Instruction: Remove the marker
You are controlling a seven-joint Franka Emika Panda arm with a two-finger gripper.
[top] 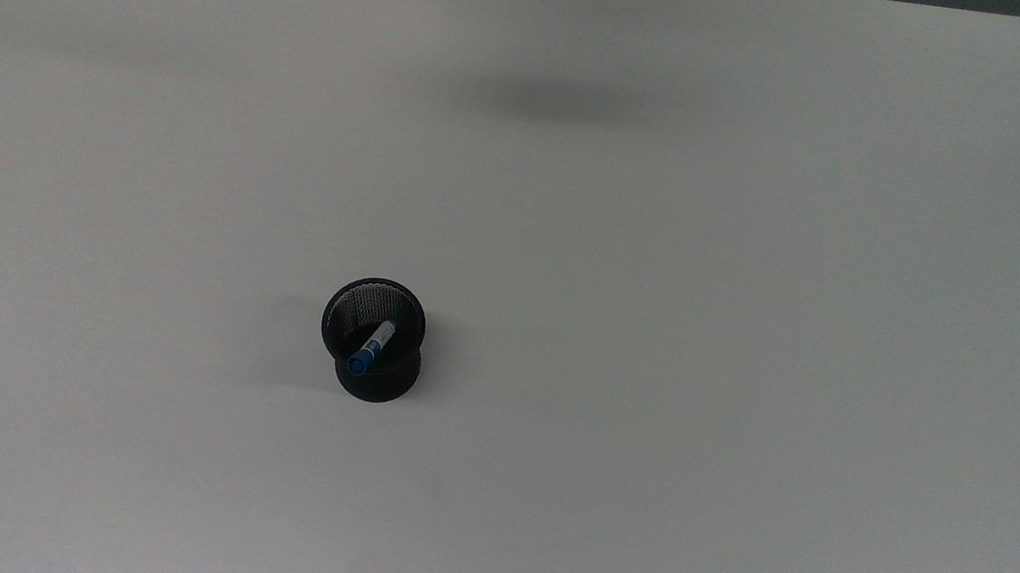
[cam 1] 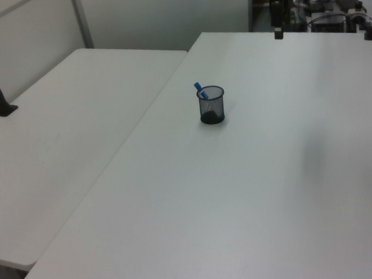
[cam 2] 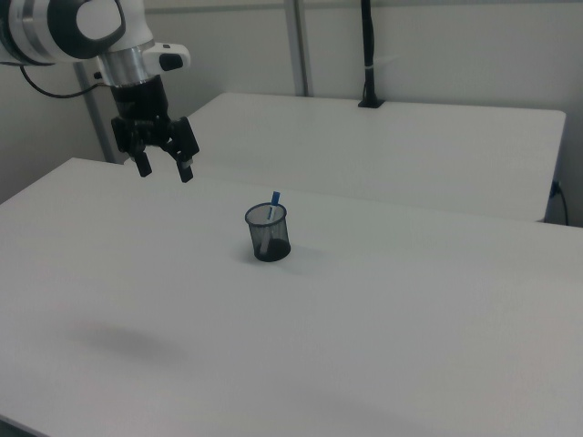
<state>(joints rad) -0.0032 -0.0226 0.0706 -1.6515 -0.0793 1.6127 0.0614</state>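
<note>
Marker (top: 375, 344) sits tilted in the mesh cup (top: 373, 339) mid-bench, blue cap poking over the rim. Gripper (cam 2: 165, 164) hangs well apart w/ fingers spread; imo come straight down, pinch the cap, lift vertical.

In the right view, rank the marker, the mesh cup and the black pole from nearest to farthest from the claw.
1. marker and mesh cup, mid-table: too close to call.
2. black pole, on the far table.
</note>
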